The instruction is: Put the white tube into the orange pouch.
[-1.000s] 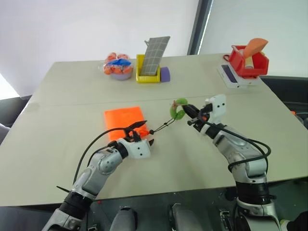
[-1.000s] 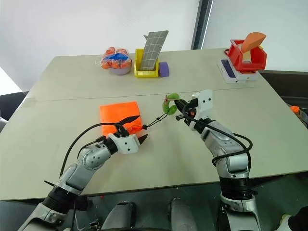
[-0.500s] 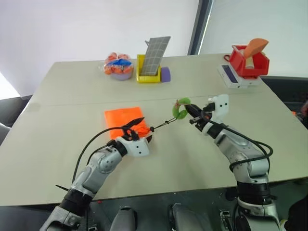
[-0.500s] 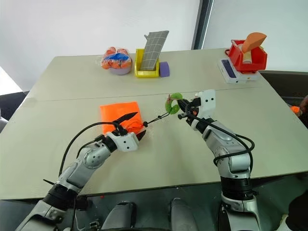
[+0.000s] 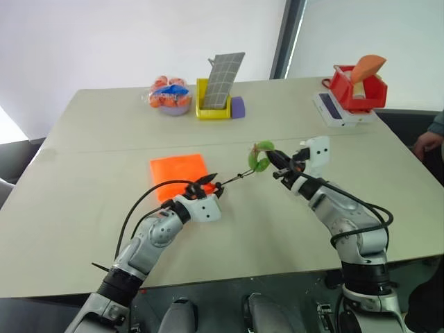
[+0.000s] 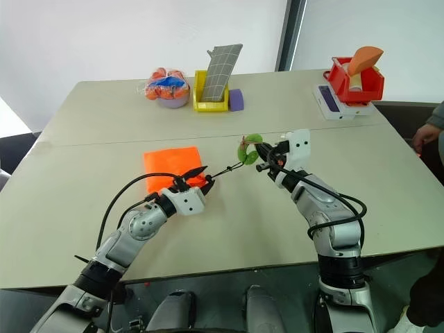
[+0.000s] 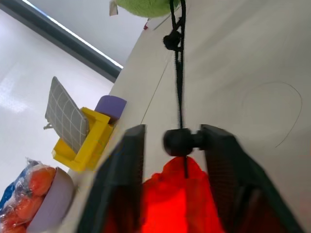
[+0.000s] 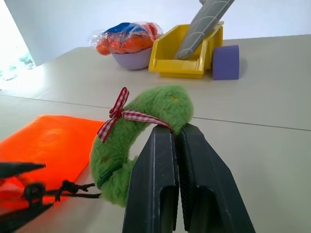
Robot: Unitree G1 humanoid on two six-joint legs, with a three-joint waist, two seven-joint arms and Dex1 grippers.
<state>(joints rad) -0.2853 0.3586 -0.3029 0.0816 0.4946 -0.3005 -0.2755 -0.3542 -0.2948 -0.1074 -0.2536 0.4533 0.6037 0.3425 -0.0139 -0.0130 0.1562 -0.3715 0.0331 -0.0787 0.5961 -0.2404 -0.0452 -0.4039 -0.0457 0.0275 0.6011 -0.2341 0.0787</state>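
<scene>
The orange pouch (image 5: 180,173) lies flat on the counter (image 5: 83,208), a little left of the middle, its gathered mouth at the near right corner. From that mouth a thin black cord (image 5: 237,179) runs taut up and to the right to a green fuzzy ring (image 5: 259,157) tied with a small red checked bow.

The left gripper (image 6: 199,179) sits right at the pouch's mouth; in the left wrist view its fingers (image 7: 127,165) stand narrow on either side of the round black cord stopper (image 7: 177,141), with the bunched orange fabric just below, though I cannot tell whether they press on it. The right gripper (image 8: 176,137) is held above the counter, right of the pouch, its fingers pressed together on the green fuzzy ring and keeping it lifted.

At the far edge stand a clear bag of orange balls (image 5: 168,94) in a lilac bowl, a yellow bin (image 5: 211,103) with a grey gridded panel leaning in it, and a purple block (image 5: 237,107). Far right is a red bin (image 5: 357,89) with an orange scoop beside a flat white box (image 5: 334,109). A person's hand (image 5: 424,143) shows at the right edge
</scene>
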